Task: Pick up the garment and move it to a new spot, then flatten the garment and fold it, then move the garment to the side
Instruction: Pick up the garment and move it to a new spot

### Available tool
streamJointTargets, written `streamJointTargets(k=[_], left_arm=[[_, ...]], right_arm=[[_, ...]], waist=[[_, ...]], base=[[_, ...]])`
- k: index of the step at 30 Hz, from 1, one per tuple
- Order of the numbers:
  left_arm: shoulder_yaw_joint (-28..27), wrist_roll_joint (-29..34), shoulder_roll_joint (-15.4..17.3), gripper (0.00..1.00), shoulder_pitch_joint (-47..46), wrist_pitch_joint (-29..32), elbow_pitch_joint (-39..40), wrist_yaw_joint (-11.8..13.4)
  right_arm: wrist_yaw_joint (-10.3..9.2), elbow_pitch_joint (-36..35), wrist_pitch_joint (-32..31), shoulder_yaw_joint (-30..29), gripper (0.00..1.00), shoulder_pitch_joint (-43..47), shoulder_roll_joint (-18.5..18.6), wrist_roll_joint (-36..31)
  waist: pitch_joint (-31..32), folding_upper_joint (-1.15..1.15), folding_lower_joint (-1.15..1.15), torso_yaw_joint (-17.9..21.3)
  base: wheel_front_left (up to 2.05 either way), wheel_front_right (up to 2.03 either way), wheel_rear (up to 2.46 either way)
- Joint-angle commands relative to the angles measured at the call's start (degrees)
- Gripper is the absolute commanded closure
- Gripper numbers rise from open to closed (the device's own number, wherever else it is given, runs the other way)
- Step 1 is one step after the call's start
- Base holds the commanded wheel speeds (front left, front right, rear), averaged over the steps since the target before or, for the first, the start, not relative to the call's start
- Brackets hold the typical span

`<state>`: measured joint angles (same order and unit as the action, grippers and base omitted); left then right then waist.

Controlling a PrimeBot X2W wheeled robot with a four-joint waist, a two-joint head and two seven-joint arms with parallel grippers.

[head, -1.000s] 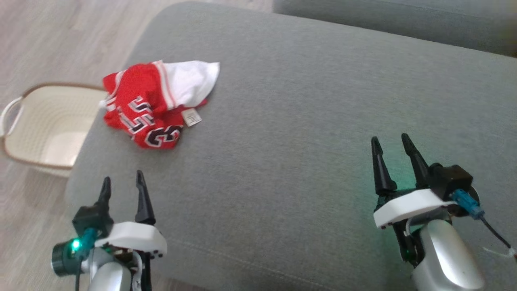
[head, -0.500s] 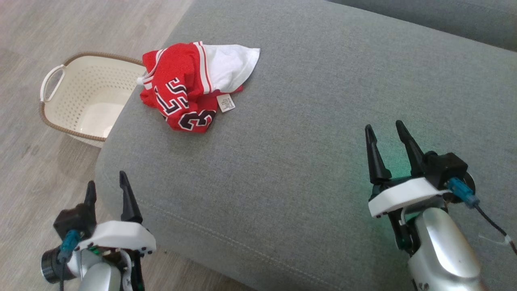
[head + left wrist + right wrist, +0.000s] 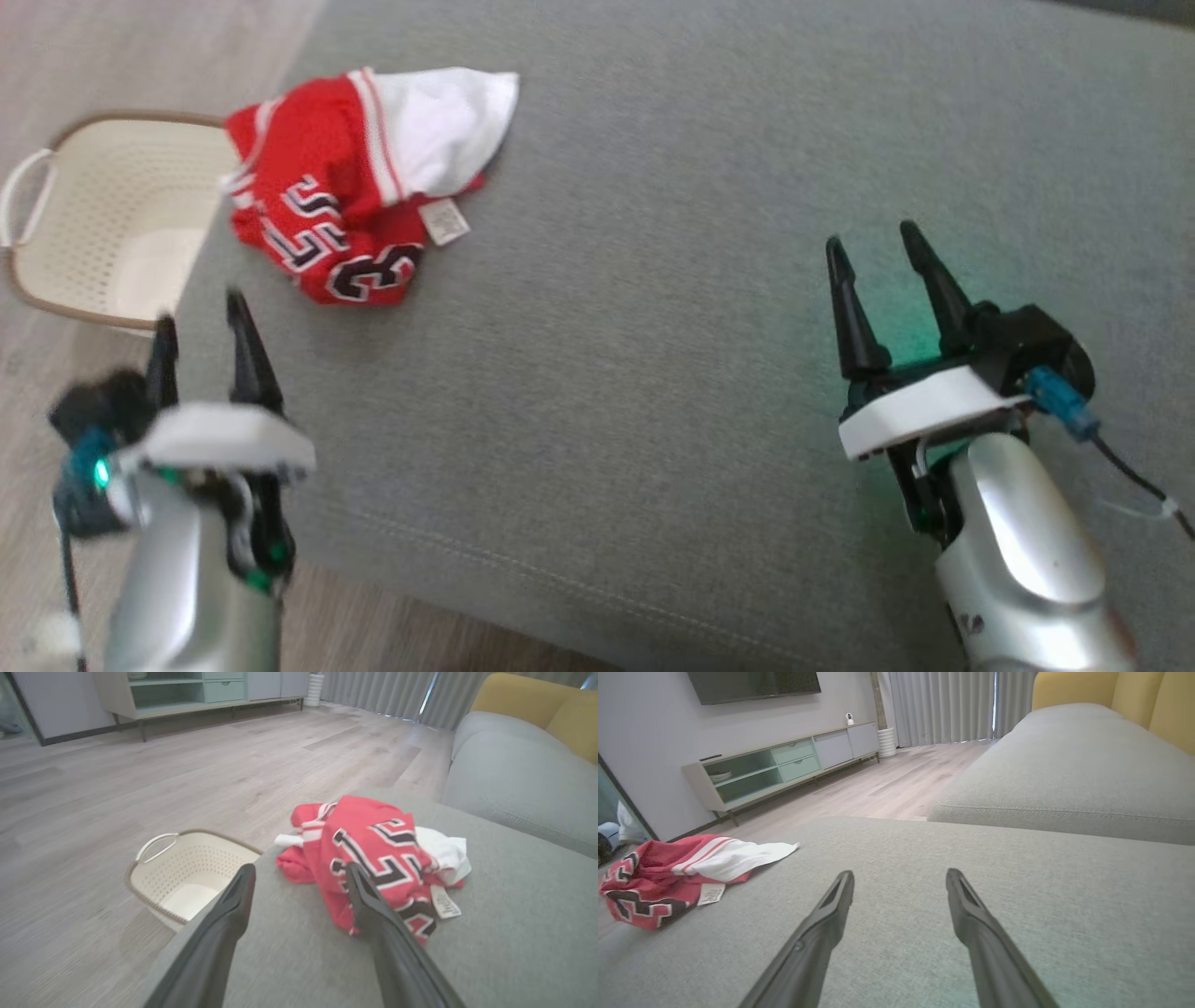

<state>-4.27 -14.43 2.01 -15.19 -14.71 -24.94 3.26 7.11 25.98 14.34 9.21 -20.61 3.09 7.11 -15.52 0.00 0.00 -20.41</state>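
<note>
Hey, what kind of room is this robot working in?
Most likely a home living room: there is a grey sofa, a low media cabinet standing below a wall-mounted TV, and long curtains reaching down to the wood floor.

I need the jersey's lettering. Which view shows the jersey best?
Left wrist view: the red jersey is closest and sharpest. Head view shows it whole but blurred; right wrist view, edge-on at far left.

Silver forearms (image 3: pixel 1018 532) carry white wrist plates (image 3: pixel 920 411), black claw fingers (image 3: pixel 845 308), blue cable plugs (image 3: pixel 1055 411).
</note>
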Motion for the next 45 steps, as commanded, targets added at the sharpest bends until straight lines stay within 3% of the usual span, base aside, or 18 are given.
streamJointTargets(k=[1,6,10,18,19,20,28,33,41,45], left_arm=[[-2.4,0.7,1.8,0.0,-3.2,-0.3,0.6,-0.8],[-4.0,1.9,4.4,0.0,-11.3,-0.3,-6.7,-4.7],[-4.6,2.3,6.5,0.0,-17.1,-0.3,-13.8,-6.4],[-5.4,2.5,9.8,0.0,-24.1,-0.1,-30.9,-5.0],[-5.2,2.7,10.0,0.65,-24.6,-0.2,-31.9,-5.1],[-5.1,2.7,10.2,1.0,-24.9,-0.2,-32.8,-5.2],[-4.3,4.8,11.0,1.0,-25.9,-0.3,-25.8,-6.1],[-2.2,7.0,9.2,1.0,-26.5,-0.3,-17.0,-7.2],[3.6,8.8,5.3,1.0,-27.3,-0.3,-8.5,-9.5],[9.0,8.6,2.5,1.0,-27.1,-0.3,-6.4,-10.2]], right_arm=[[0.37,-2.4,0.2,1.4,0.0,-1.8,-0.2,-0.4],[0.37,-4.7,-0.8,2.3,0.0,-2.9,-0.2,-1.0],[0.37,-6.8,-1.6,3.0,0.0,-3.7,-0.2,-1.1],[0.37,-8.9,-2.1,3.3,0.0,-4.7,-0.2,-0.9],[0.37,-8.9,-2.0,3.1,0.0,-4.7,-0.2,-0.8],[0.37,-8.9,-1.9,3.0,0.0,-4.7,-0.2,-0.8],[0.37,-7.2,-0.9,1.8,0.0,-4.0,-0.2,0.3],[0.37,-5.5,-0.1,1.3,0.0,-3.1,-0.2,2.3],[0.37,-3.8,0.6,1.7,0.0,-1.7,-0.2,4.9],[0.37,-4.0,0.6,1.6,0.0,-1.0,-0.2,5.6]], waist=[[-2.0,0.0,0.0,1.9],[-4.8,0.0,0.0,4.8],[-7.0,0.0,0.0,7.1],[-9.2,0.0,0.0,11.2],[-9.2,0.0,0.0,11.6],[-9.1,0.0,0.0,11.9],[-6.5,0.0,0.0,13.4],[-3.6,0.0,0.0,15.2],[0.3,0.0,0.0,22.3],[1.5,0.0,0.0,26.2]], base=[[0.0,0.0,0.0],[0.0,0.0,0.0],[0.0,0.0,0.0],[0.0,0.0,0.0],[0.0,0.0,0.0],[0.0,0.0,0.0],[0.0,0.0,0.0],[0.0,0.0,0.0],[0.0,0.0,0.0],[0.0,0.0,0.0]])
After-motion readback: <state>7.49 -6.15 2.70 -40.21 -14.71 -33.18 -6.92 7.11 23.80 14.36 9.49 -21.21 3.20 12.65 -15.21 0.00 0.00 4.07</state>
